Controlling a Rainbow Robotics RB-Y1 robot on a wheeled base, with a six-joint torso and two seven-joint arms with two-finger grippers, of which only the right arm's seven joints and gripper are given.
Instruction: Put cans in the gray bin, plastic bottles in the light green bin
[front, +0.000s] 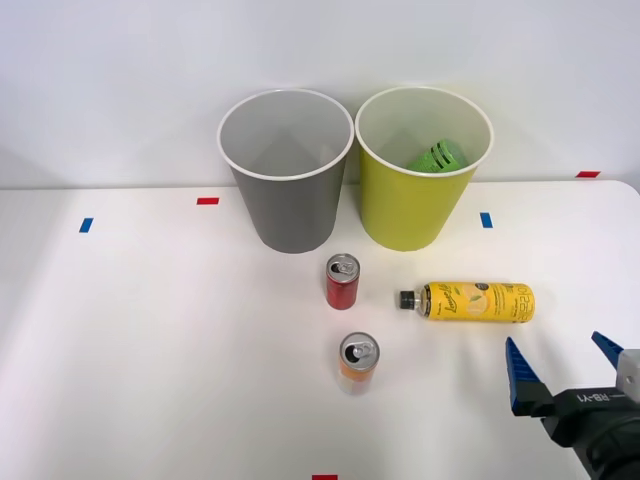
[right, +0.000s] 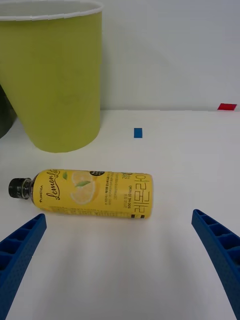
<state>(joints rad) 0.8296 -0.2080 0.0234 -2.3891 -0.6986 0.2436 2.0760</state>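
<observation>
The claw (front: 565, 362) stood wide and empty, near the yellow bottle (front: 478, 301) lying on the worktop (front: 150, 350). Step in hand: approach. Next move calls for closing in, then carrying to the green bin (front: 420, 170).

right gripper (front: 563, 362) raised, fingers (right: 216, 245) spread wide.

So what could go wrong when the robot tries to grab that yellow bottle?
The yellow-label bottle lies on its side, so it might roll away if one finger of the open right end effector bumps it first. Its cap points toward the red can, so a hard push could knock that can over. The light green bin is tall, so a low lift might hit its rim.
</observation>
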